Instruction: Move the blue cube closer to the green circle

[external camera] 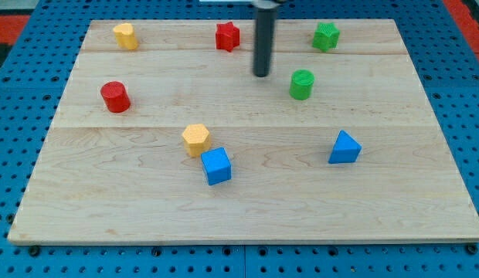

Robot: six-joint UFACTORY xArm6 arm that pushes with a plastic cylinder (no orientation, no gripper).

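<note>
Nearest the view's bottom, the blue cube (216, 166) sits on the wooden tabletop (378, 208), left of centre, with the yellow hexagonal block (195, 139) touching or just beside its upper-left corner. To the view's right, at about the same depth, lies the blue triangular block (344, 147), well apart from the cube.

Farther up, the green circle (302, 84) stands right of centre, and the rod's tip (261, 75) rests just to its left, near but apart from it. The tool is a plain rod with nothing to open or close, and it holds nothing. The tip is well apart from the blue cube, so by the look of it the push has not begun: the whole move is left to do.

A red cylinder (115, 96) stands at the view's left. Along the far edge are a yellow block (125, 35), a red star-like block (228, 36) and a green star-like block (326, 36). The diagonal path from cube to circle looks free; the yellow hexagonal block sits off that line.
</note>
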